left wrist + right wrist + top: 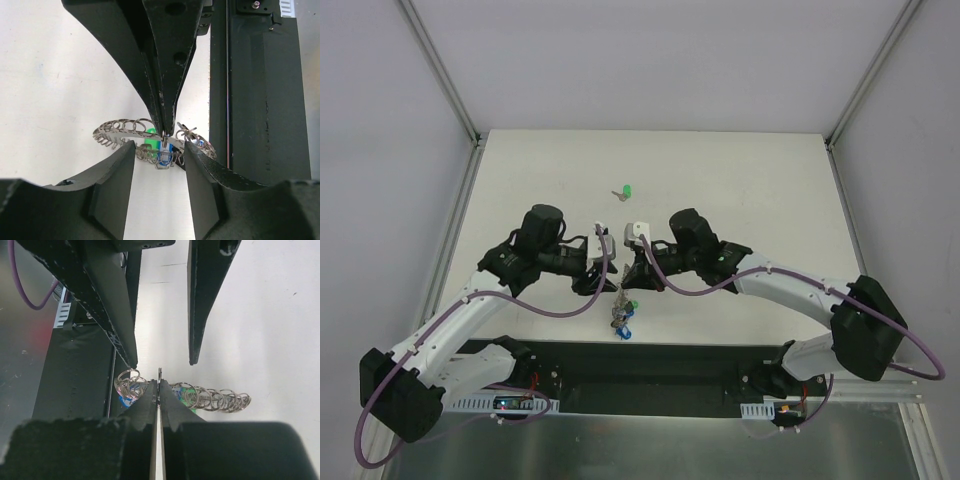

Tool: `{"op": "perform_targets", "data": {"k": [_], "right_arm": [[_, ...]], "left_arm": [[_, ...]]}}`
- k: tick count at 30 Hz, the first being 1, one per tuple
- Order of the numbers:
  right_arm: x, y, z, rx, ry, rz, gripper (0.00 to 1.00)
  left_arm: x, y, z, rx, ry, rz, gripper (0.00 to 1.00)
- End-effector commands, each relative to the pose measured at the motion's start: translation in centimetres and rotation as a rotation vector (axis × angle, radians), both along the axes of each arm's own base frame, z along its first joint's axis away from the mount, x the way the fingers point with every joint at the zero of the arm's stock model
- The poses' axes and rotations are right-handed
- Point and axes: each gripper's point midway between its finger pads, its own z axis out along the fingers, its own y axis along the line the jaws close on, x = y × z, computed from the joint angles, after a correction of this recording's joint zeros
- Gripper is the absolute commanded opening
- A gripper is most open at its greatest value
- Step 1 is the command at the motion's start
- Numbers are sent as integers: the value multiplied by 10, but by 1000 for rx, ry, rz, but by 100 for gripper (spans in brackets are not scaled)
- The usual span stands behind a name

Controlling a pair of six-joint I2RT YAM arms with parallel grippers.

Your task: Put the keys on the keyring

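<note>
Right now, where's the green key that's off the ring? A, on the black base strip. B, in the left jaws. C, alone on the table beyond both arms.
C: the green key lies by itself on the white table, past both arms.

This looks like a robotics lab test cell. A plain white table (740,180) is boxed in by blank white panels (650,60) set in bare aluminium framing (438,70). Two robot arms (450,320) are bolted to a black base plate (650,370) at its near edge. Purple cables (910,355) run along them (hanging in open loops), and small exposed circuit boards (515,402) sit by the bases.
</note>
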Motion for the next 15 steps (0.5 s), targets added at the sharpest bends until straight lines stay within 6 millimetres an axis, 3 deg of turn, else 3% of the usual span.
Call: {"op": "perform_targets", "data": {"k": [1,15], "right_arm": [[1,6,42,105,-101,23,1],[6,3,49,124,-124,-29,1]], "left_arm": [[-4,-5,3,-36,-19,-39,44],[-3,-12,-3,-59,37,-37,30]]}}
